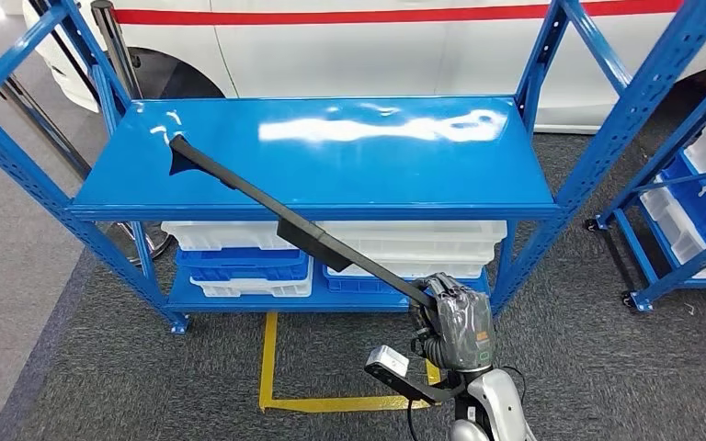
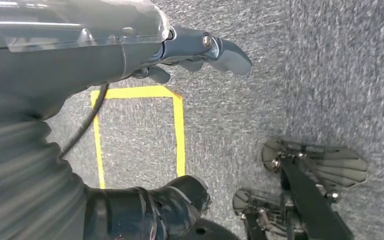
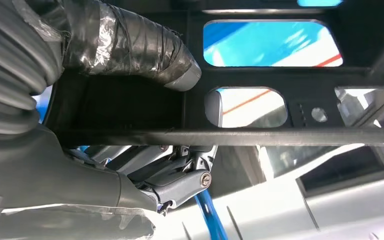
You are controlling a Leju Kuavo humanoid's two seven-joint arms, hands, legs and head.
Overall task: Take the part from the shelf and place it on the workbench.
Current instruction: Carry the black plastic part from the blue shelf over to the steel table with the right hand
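Note:
The part [image 1: 303, 234] is a long, thin black bar with a wedge-shaped far end. It runs slantwise from the back left of the blue shelf's top board [image 1: 377, 156] down past the front edge to my right hand [image 1: 455, 322]. That hand grips the bar's near end in front of the shelf. In the right wrist view the part [image 3: 260, 77] is a black frame with rounded cutouts, with the thumb [image 3: 130, 50] on one side and the fingers [image 3: 180, 175] curled on the other. My left hand [image 2: 130, 55] hangs over the carpet, fingers [image 2: 220, 50] apart from the thumb [image 2: 180, 200], holding nothing.
White and blue bins [image 1: 239, 266] fill the shelf's lower level. A yellow tape square [image 1: 267, 367] marks the grey carpet in front of it. A white car [image 1: 377, 46] stands behind. A second blue rack with bins [image 1: 689, 211] is at the right, and posts [image 1: 18, 101] at the left.

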